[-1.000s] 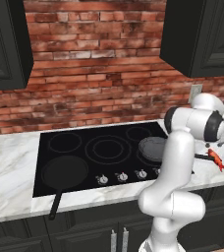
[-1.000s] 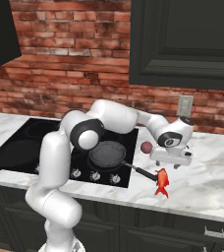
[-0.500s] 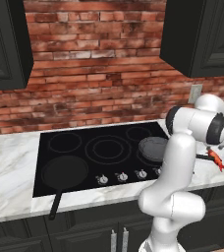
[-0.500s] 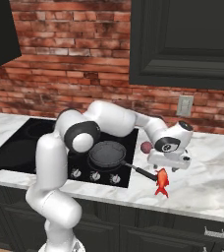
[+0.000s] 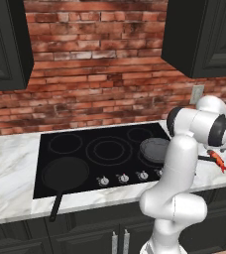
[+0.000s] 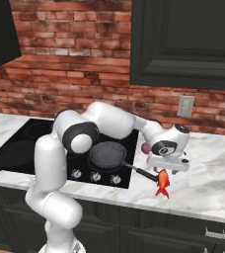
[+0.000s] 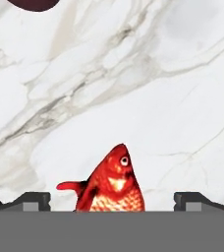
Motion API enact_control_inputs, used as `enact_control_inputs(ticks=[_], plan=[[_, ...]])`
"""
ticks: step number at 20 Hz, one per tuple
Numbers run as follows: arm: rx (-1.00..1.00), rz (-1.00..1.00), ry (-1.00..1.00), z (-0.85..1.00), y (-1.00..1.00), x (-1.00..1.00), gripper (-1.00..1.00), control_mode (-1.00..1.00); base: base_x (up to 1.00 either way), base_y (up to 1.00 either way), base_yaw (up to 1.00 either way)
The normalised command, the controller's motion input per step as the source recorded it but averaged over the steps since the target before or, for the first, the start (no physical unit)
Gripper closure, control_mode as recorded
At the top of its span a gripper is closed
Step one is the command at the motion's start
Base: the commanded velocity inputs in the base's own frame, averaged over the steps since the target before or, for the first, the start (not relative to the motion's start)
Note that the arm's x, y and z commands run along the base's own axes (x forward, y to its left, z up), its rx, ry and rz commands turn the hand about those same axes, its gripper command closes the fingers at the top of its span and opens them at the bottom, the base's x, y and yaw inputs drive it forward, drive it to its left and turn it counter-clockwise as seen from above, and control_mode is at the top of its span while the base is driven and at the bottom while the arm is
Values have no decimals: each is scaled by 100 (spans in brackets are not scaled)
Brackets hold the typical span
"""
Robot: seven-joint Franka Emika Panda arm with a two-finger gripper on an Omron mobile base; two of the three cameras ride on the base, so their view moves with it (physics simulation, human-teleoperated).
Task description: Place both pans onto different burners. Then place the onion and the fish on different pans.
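White marble counter (image 6: pixel 208 178) with a black cooktop (image 5: pixel 97 154) set into it. Big pan (image 5: pixel 64 174) sits front left on the cooktop, small pan (image 6: pixel 107 154) front right. Fish (image 6: pixel 162 182) and onion (image 6: pixel 145 147) lie on the marble beside it.

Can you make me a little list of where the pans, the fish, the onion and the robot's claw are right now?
big pan: on the front left burner of the cooktop
small pan: on a right burner, handle pointing out over the counter
fish: lying on the marble counter, not in a pan yet
onion: on the counter beside the cooktop
gripper: open, right above the fish, one finger on each side
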Motion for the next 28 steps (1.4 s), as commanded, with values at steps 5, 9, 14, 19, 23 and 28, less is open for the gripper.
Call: enact_control_inputs(ticks=[5,9,14,19,23,28], plan=[[-3,-5,0,-22,0,0,-100,-100,0,0,0],[-2,-4,0,-17,0,1,-100,-100,0,0,0],[0,-4,0,-12,0,0,-100,-100,0,0,0],[0,-1,0,-3,0,0,-100,-100,0,0,0],[0,0,0,0,0,0,-100,-100,0,0,0],[0,-4,0,0,0,0,100,-100,0,0,0]])
